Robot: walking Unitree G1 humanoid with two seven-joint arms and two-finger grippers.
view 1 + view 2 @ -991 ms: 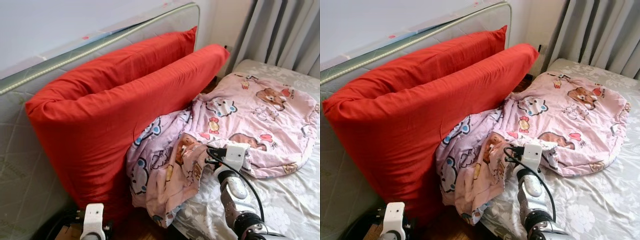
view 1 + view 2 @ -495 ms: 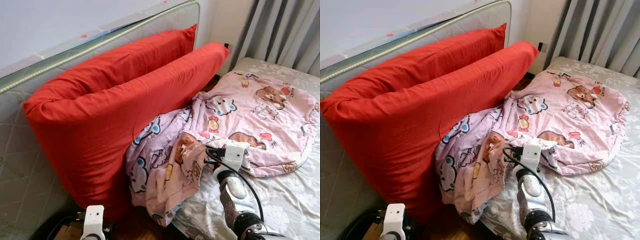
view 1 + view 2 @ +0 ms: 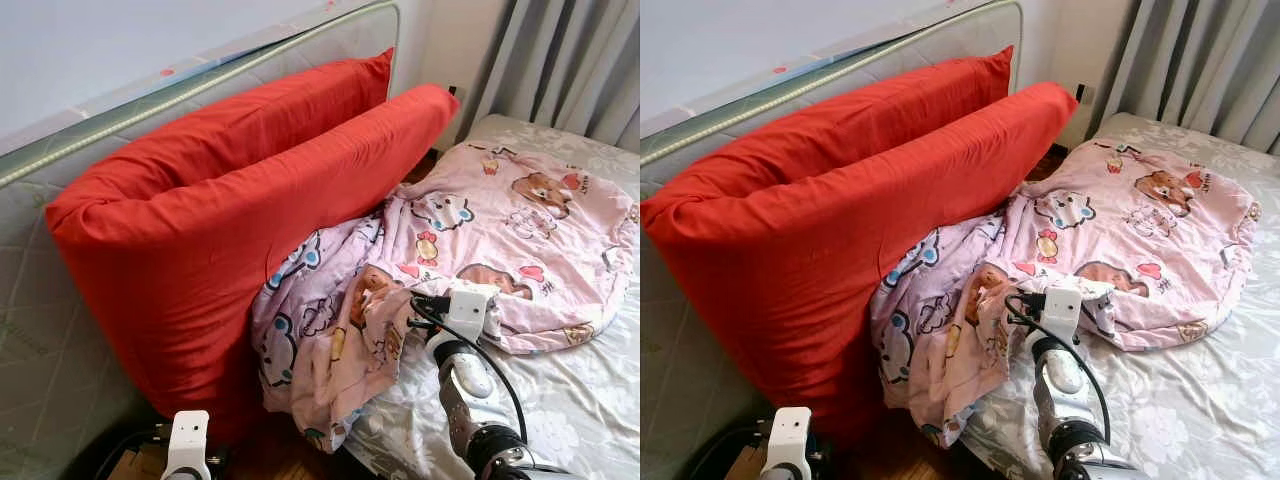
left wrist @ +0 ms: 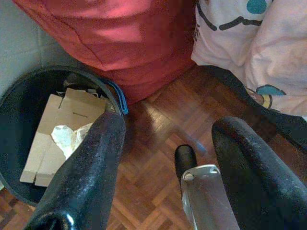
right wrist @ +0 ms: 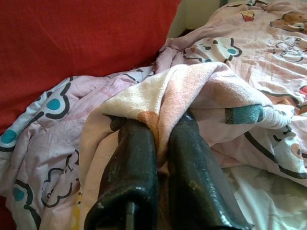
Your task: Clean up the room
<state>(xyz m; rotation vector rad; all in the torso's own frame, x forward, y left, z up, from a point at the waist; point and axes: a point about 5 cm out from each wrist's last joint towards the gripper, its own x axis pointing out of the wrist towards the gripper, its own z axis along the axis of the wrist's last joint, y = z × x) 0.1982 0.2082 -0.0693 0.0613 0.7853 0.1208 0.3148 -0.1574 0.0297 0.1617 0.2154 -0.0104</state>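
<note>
A pink cartoon-print blanket [image 3: 500, 230] lies crumpled on the bed, and one corner hangs over the bed's edge toward the floor. My right gripper [image 5: 163, 129] is shut on a fold of this blanket, its fingertips tucked under the cloth. In the eye views the right wrist [image 3: 468, 315] sits at the blanket's near edge. My left gripper [image 4: 171, 125] hangs low and open over the wooden floor [image 4: 158, 110], holding nothing, next to a black bin [image 4: 12, 103].
One big folded red cushion leans against an upright mattress [image 3: 50, 310] at the left. The bin holds cardboard [image 4: 57, 129] and crumpled paper. A grey floral sheet [image 3: 590, 400] covers the bed. Grey curtains [image 3: 570, 60] hang at the back right.
</note>
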